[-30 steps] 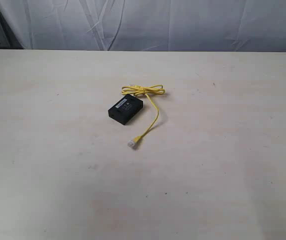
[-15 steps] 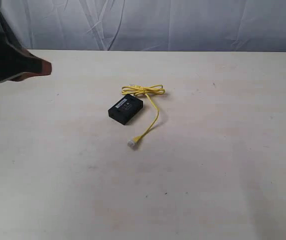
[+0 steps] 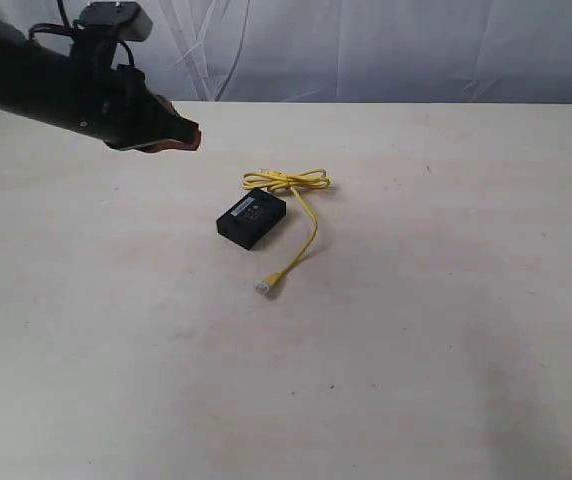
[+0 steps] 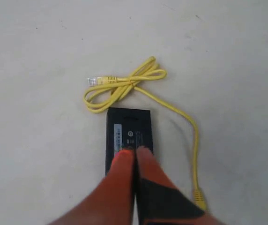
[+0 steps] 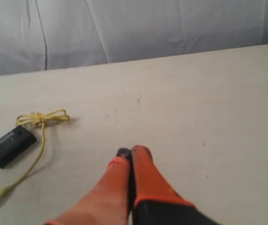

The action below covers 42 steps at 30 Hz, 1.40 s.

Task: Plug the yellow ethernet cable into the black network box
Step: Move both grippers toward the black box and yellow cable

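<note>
Left arm: reaches in from the left, above the counter (image 3: 446,300).
Left hand (image 3: 181,135): pinched together, empty, short of the black network box (image 3: 251,217).
Right hand (image 5: 129,153): pinched together, empty, well apart from the box.
Yellow ethernet cable (image 3: 311,225): on the counter, looped bundle just beside the box, plug (image 3: 264,286) lying free.
Change: left arm has come farther in; box and cable unmoved.

Apparently a lab or robot test bench: plain pale tabletop (image 3: 446,380), white sheeting (image 3: 386,50) hung behind as backdrop (creased, down to the table's far edge), black robot arm (image 3: 46,85) carrying a small camera (image 3: 116,20) above the surface.
</note>
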Available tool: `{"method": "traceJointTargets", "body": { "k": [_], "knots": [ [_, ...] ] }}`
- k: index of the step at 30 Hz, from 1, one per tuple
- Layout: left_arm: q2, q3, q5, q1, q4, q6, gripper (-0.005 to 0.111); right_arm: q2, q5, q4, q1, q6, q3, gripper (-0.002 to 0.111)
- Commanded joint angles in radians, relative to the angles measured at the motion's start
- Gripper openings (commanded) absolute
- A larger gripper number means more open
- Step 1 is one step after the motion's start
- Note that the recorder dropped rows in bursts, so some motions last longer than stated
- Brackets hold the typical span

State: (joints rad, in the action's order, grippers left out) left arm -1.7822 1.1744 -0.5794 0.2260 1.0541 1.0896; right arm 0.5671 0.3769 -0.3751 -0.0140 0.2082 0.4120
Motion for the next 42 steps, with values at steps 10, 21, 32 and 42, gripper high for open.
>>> {"method": "traceJointTargets", "body": {
  "k": [10, 21, 32, 42],
  "knots": [
    [-0.251, 0.194, -0.021, 0.006, -0.015, -0.032, 0.0, 0.527, 0.315, -0.119, -0.004, 0.503, 0.363, -0.001],
    [-0.417, 0.391, -0.159, -0.008, -0.162, -0.146, 0.0, 1.04, 0.433, -0.134, -0.197, 0.752, 0.765, -0.001],
    [-0.504, 0.479, -0.313, -0.084, -0.112, 0.053, 0.0, 1.431, 0.678, -0.181, -0.251, 1.093, 1.162, -0.001],
    [-0.579, 0.545, -0.389, -0.084, -0.082, 0.215, 0.0, 1.614, 0.754, -0.179, -0.325, 1.235, 1.329, -0.001]
  ]
}}
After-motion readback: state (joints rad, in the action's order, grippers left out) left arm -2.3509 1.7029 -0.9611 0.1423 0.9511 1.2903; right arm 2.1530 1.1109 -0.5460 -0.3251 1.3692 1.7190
